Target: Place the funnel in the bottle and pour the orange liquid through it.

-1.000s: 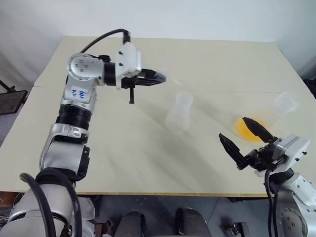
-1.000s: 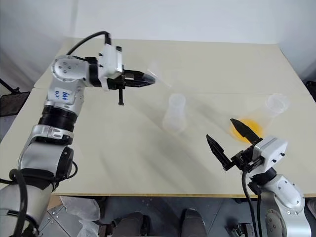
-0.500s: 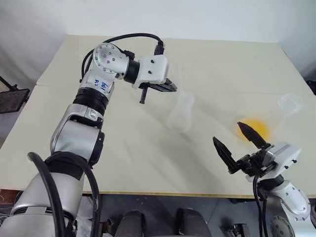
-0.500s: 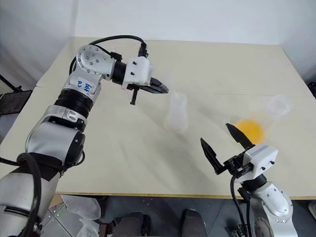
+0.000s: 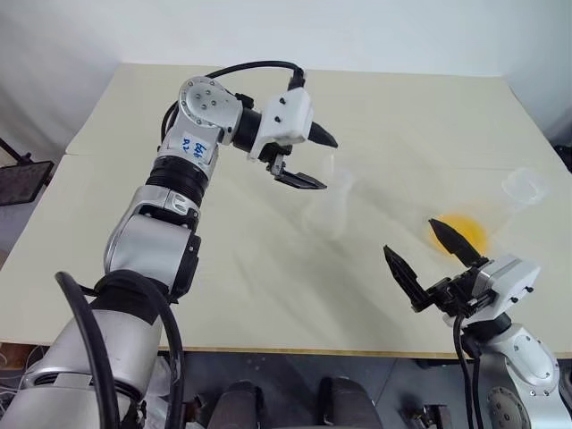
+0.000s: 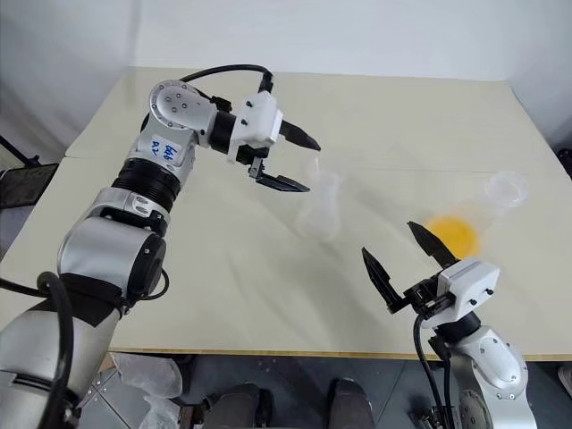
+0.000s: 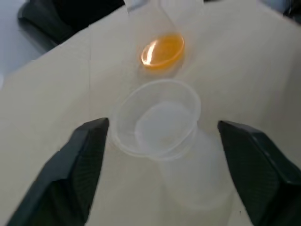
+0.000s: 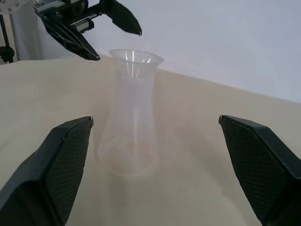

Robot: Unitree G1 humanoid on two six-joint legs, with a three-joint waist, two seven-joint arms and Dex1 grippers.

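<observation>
The clear bottle [image 5: 324, 211] stands mid-table, and the small clear funnel [image 8: 136, 57] sits in its neck. My left gripper [image 5: 329, 164] is open, its two black fingers spread either side of the funnel's rim [image 7: 157, 117] without touching it. The orange liquid [image 5: 462, 234] lies in the bottom of a clear wide-rimmed flask [image 5: 522, 187] to the right of the bottle. My right gripper [image 5: 409, 238] is open and empty, low near the table's front edge, just left of the flask and pointing toward the bottle [image 8: 129, 127].
The pale tabletop [image 5: 223, 286] has bare room left of and in front of the bottle. A dark stand [image 5: 21, 181] sits beyond the table's left edge. A white wall runs behind the table's far edge.
My left gripper carried the funnel rightward to the bottle's mouth, then opened and let it go; the funnel now rests in the neck. The right gripper stayed where it was.
</observation>
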